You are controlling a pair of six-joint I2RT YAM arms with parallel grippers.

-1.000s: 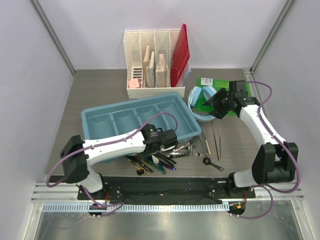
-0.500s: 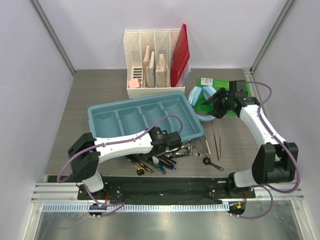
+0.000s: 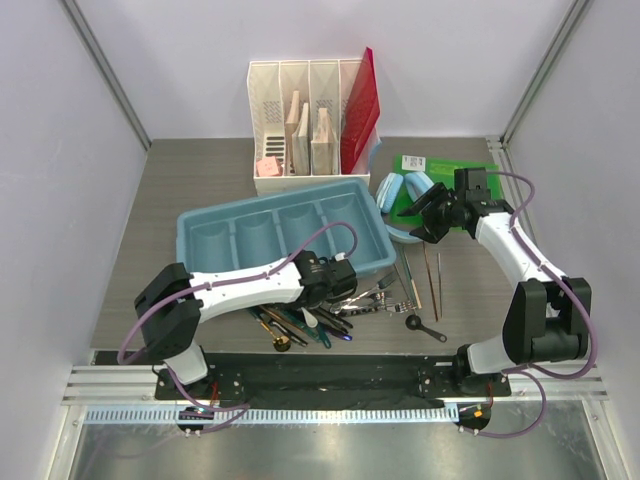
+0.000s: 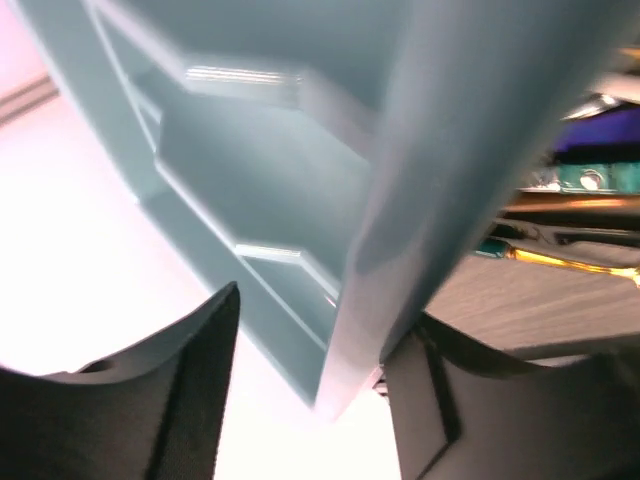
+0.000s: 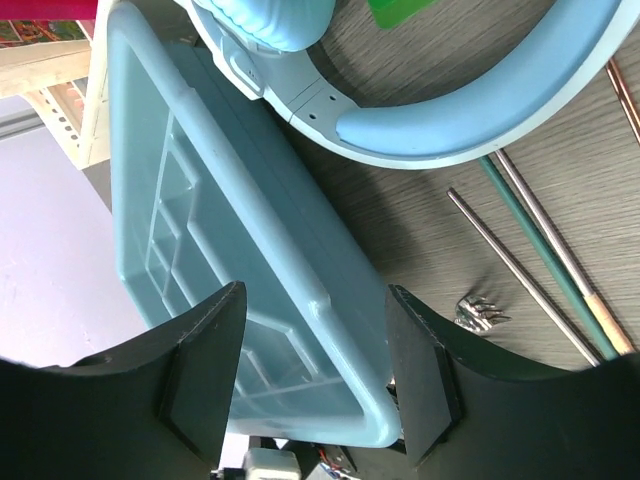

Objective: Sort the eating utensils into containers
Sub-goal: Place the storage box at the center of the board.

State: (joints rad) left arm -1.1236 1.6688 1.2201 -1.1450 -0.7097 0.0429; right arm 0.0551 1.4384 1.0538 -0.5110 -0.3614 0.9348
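Observation:
The light blue tray [image 3: 262, 238], with its four long containers, lies mid-table. My left gripper [image 3: 338, 276] is at its near wall. In the left wrist view the left gripper [image 4: 310, 400] straddles the tray wall [image 4: 430, 180], open, with a gap on the left side. The eating utensils lie in a pile [image 3: 318, 318] in front of the tray, with forks [image 3: 385, 294], chopsticks [image 3: 432, 272] and a dark spoon [image 3: 426, 328] to the right. My right gripper [image 3: 422, 216] hovers open and empty over the tray's right end [image 5: 210, 260], near chopsticks [image 5: 545, 255] and fork tines [image 5: 481, 314].
Light blue headphones [image 3: 404, 198] lie beside the tray's right end, and their band [image 5: 470, 125] fills the top of the right wrist view. A green packet [image 3: 440, 168] sits behind them. A white file organizer [image 3: 300, 130] with a red folder [image 3: 361, 108] stands at the back.
The tray has slid to the right and turned straighter, pulled by the left arm. The left jaws have opened off its wall. The right gripper dipped slightly toward the tray.

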